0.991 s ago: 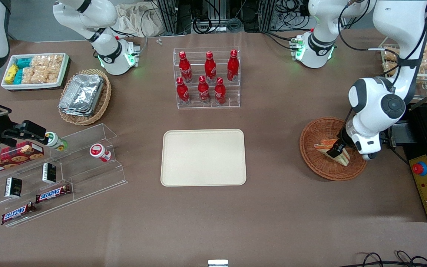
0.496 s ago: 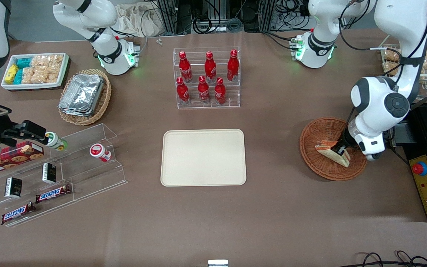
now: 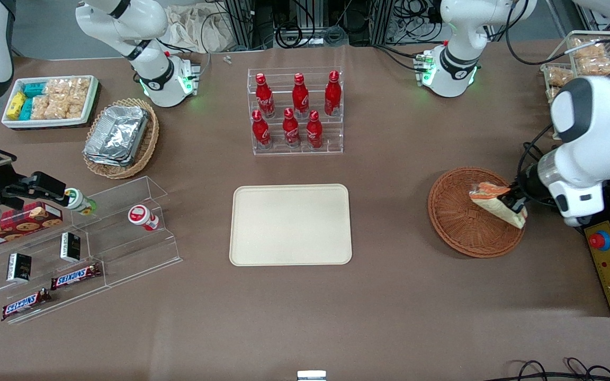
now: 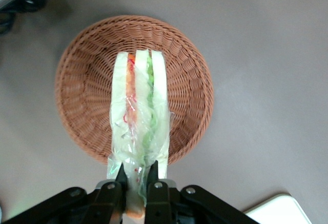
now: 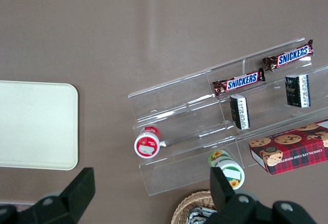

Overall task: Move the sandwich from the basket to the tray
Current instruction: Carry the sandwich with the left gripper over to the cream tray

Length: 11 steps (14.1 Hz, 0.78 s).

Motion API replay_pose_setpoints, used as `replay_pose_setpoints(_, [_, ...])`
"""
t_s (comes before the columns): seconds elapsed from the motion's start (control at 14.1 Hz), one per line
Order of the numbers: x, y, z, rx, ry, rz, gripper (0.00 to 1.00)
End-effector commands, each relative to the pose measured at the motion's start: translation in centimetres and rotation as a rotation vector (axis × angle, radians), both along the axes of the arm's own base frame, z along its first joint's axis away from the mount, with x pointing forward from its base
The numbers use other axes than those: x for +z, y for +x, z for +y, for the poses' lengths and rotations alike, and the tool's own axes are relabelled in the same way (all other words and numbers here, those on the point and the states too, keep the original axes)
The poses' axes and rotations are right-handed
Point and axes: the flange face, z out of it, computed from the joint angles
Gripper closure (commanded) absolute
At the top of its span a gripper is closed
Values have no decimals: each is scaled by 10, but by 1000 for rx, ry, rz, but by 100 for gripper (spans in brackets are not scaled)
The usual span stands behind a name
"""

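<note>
Starting nearest the front camera, toward the parked arm's end of the table: meeting two chocolate bars [image 3: 74,275] lying on the low steps of a clear stepped shelf [image 3: 125,248]. Finding on the higher steps two small dark boxes [image 3: 70,246], a red cookie box [image 3: 16,222] and two small capped bottles [image 3: 143,217] standing upright.

Coming next to the cream tray [image 3: 290,224], sitting flat at mid-table with nothing on it.

Moving toward the working arm's end, well apart from the tray: reaching the round reddish-brown basket [image 3: 456,227]. Seeing the gripper [image 3: 513,203] hanging above the basket's rim, at the side away from the tray. Pinching the wrapped sandwich [image 3: 497,203] by one end between the two fingers [image 4: 155,190], closed to a narrow gap with the wrapper squeezed there. Holding the sandwich up over the basket, tilted, apparently touching none of the wicker, with orange and green filling showing between the pale bread slices.

Going farther from the camera: passing six red bottles [image 3: 294,114] standing upright in a clear rack. Ending at a tan oval basket [image 3: 146,143] of foil trays [image 3: 116,135] and a white bin [image 3: 88,103] of snack packets.
</note>
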Motion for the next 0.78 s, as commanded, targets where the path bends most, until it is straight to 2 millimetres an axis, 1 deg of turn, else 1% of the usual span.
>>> replay_pose_setpoints(0.0, [33, 10, -9, -24, 3, 9, 95])
replay_pose_setpoints(0.07, [39, 6, -19, -81, -2, 10, 94])
replay_pose_setpoints(0.14, [40, 4, -29, -165, -14, 24, 93])
replay_pose_setpoints(0.21, [45, 3, -43, -233, -21, 22, 93])
replay_pose_setpoints(0.28, [47, 1, -62, -296, -25, 15, 85])
replay_pose_setpoints(0.35, [54, 2, -80, -367, -31, -3, 81])
replay_pose_setpoints(0.42, [55, 4, -96, -421, -41, -11, 81])
replay_pose_setpoints(0.57, [63, 3, -136, -488, -61, -31, 83])
replay_pose_setpoints(0.64, [62, 3, -158, -523, -71, -33, 85])
replay_pose_setpoints(0.71, [62, -1, -183, -574, -57, -37, 89])
